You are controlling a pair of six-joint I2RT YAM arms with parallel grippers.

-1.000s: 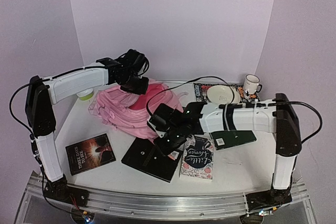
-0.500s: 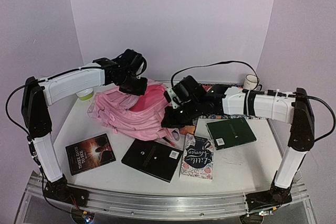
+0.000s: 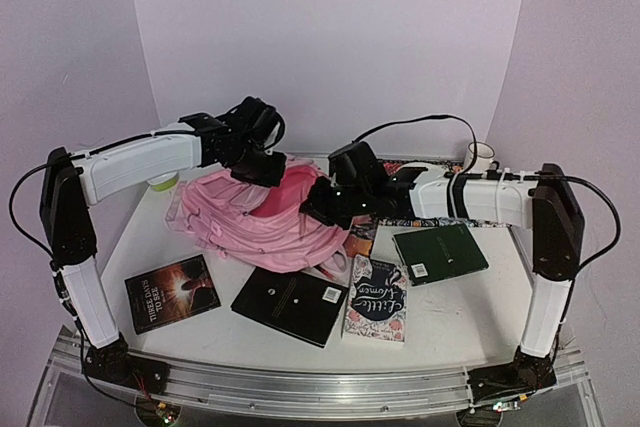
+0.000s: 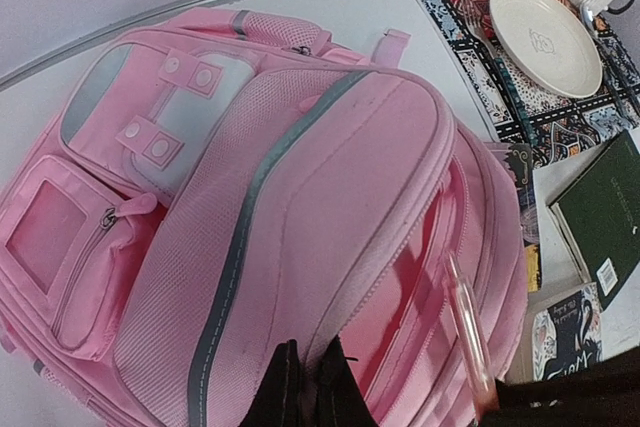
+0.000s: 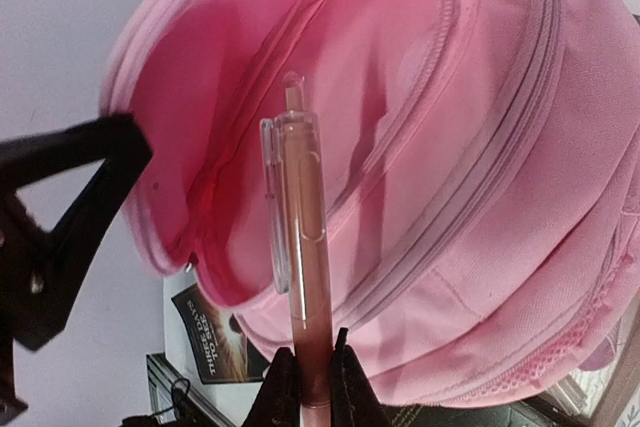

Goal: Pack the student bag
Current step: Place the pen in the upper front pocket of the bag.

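Note:
The pink student bag (image 3: 250, 217) lies at the back left of the table with its main compartment gaping open, red-pink inside (image 5: 270, 97). My left gripper (image 3: 263, 163) is shut on the upper edge of the opening (image 4: 305, 382) and holds it up. My right gripper (image 3: 316, 203) is shut on a translucent pink pen (image 5: 300, 227). The pen points at the open mouth, its tip just in front of it. The pen also shows at the lower right of the left wrist view (image 4: 468, 332).
In front of the bag lie a dark book "Three Days to See" (image 3: 172, 292), a black book (image 3: 290, 302) and "Little Women" (image 3: 378, 299). A green book (image 3: 440, 252) lies at the right. A patterned mat with a plate (image 4: 545, 37) and a mug (image 3: 480, 157) are at the back right.
My right arm rose from above the front books and swung back left to the bag's opening with the pen. My left gripper stayed on the bag's edge.

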